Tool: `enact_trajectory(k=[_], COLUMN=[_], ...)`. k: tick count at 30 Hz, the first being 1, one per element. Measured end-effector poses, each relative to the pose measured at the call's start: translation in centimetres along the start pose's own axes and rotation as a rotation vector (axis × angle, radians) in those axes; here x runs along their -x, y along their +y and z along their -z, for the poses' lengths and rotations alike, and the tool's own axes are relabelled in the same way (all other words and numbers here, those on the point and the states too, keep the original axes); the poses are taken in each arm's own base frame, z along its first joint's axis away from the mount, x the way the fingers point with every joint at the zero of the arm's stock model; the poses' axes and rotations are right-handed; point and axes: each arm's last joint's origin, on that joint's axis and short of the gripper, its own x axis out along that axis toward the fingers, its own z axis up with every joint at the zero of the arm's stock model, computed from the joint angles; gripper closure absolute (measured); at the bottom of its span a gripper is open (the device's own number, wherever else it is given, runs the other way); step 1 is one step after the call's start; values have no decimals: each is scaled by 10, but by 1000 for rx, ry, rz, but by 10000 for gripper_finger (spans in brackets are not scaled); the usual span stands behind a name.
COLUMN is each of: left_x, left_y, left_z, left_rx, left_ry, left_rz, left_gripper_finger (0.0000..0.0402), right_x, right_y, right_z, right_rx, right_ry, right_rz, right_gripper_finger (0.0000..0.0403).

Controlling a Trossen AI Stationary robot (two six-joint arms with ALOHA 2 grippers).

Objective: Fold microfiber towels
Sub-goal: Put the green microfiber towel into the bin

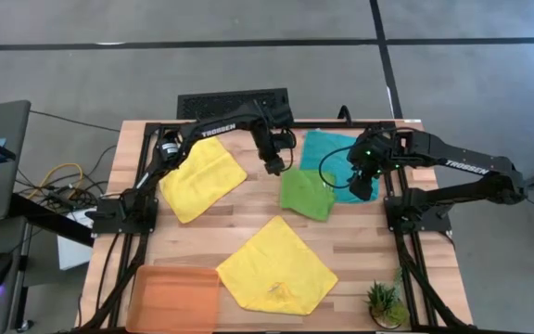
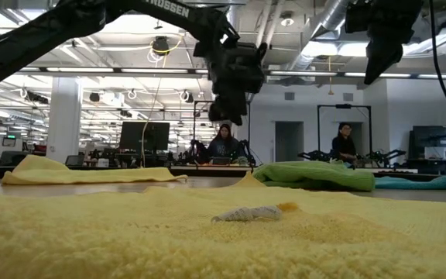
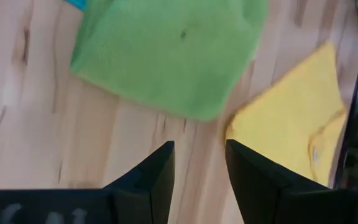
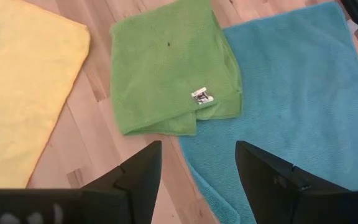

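Note:
A folded lime green towel [image 1: 306,195] lies on the table with one edge on the teal towel [image 1: 334,153], which is spread flat at the far side. One yellow towel [image 1: 202,176] lies at the far left, another yellow towel [image 1: 276,267] at the near middle. My left gripper [image 1: 273,167] hangs open and empty above the table, just left of the green towel [image 3: 166,50]. My right gripper [image 1: 363,188] hangs open and empty above the teal towel [image 4: 291,93], right of the green towel [image 4: 166,68].
An orange tray [image 1: 176,295] sits at the near left corner. A small potted plant [image 1: 385,304] stands at the near right. Bare wood shows between the towels in the table's middle [image 1: 248,209]. People sit at desks in the room beyond the table [image 2: 224,143].

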Motion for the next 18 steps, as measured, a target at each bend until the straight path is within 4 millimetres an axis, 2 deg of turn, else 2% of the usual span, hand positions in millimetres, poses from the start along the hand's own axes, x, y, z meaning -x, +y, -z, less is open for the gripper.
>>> enact_trajectory(k=[5, 11, 15, 18], left_x=[-22, -49, -58, -59], left_y=[10, 29, 37, 35], left_z=[-3, 5, 7, 6], left_rx=[170, 383, 425, 423], left_ry=[-59, -55, -74, -86], left_rz=[58, 39, 39, 12], left_gripper_finger=[267, 267, 267, 267], right_x=[0, 0, 0, 0], right_y=[0, 0, 0, 0], right_z=[0, 0, 0, 0], right_rx=[1, 2, 2, 2], right_ry=[-2, -3, -4, -4], right_rz=[-1, 0, 0, 0], right_gripper_finger=[175, 175, 175, 175])
